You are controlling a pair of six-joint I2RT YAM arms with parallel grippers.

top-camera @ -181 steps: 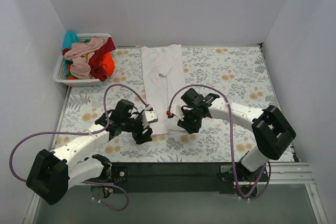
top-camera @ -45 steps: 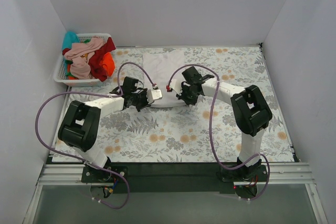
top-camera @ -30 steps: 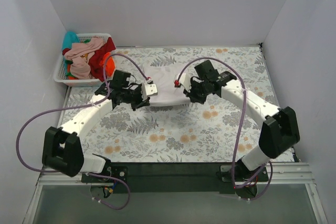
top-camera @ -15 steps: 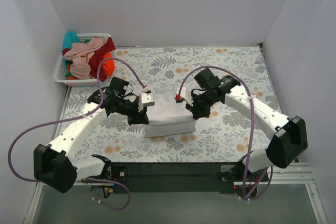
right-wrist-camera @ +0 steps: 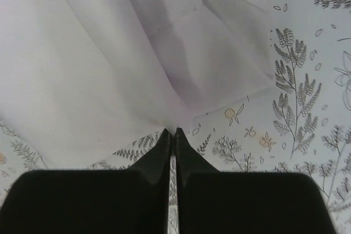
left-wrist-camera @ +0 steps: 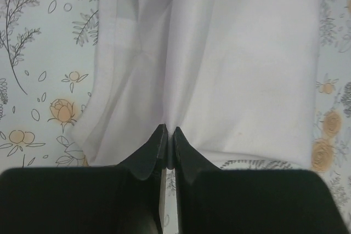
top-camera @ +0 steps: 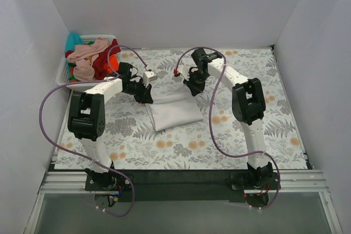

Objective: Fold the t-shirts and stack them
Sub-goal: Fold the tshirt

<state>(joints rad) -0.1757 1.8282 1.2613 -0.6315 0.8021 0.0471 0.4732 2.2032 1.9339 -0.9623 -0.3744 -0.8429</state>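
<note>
The large white t-shirt lies folded into a rough rectangle in the middle of the floral table. My left gripper is shut on its far left edge. My right gripper is shut on its far right corner. In the left wrist view the black fingertips pinch a ridge of the white t-shirt. In the right wrist view the gripper clamps a corner of the white cloth. Pink, dark red, orange and teal t-shirts are heaped in the basket.
The white lattice basket stands at the far left corner. White walls close the table at the back and on both sides. Purple cables arc over both arms. Floral tabletop shows to the right of the shirt and near the bases.
Both grippers have swung away from the bases toward the back of the table, now pinching the white shirt's edge. The shirt now lies folded more compactly.
</note>
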